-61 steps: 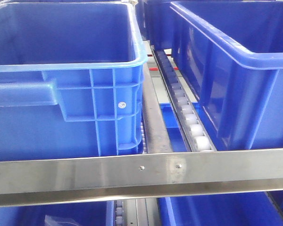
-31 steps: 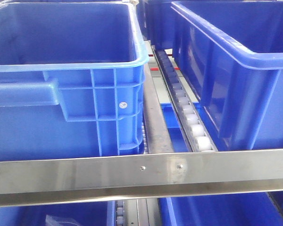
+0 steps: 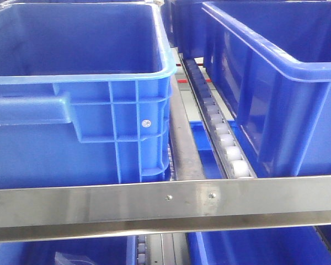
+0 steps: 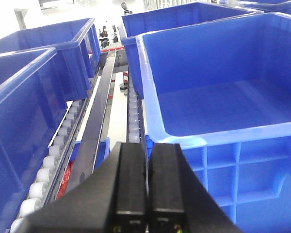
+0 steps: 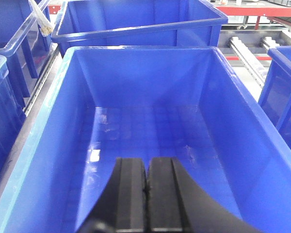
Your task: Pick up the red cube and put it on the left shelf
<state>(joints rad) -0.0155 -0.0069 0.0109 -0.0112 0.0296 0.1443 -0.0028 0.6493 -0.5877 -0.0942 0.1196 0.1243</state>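
Observation:
The red cube is not in any view. The left shelf (image 3: 99, 204) is a stainless steel rack with a white roller track (image 3: 223, 141) running between two big dark blue crates, one on the left (image 3: 71, 127) and one on the right (image 3: 281, 94). In the left wrist view, my left gripper (image 4: 147, 145) is shut with nothing in it, over the steel rail beside a blue crate (image 4: 223, 102). My right gripper (image 5: 147, 160) is also shut and holds nothing. It hangs over the inside of an empty blue crate (image 5: 145, 111).
More blue crates stand behind (image 5: 136, 22) and to the sides (image 4: 19, 107). White rollers (image 4: 43, 174) run beside a dark steel rail (image 4: 99, 116). A red patch (image 4: 68, 177) shows under that rail. A lower rack level with blue crates (image 3: 248, 248) lies below the front bar.
In the front view the crates and the roller track have slid slightly to the right. Nothing else differs.

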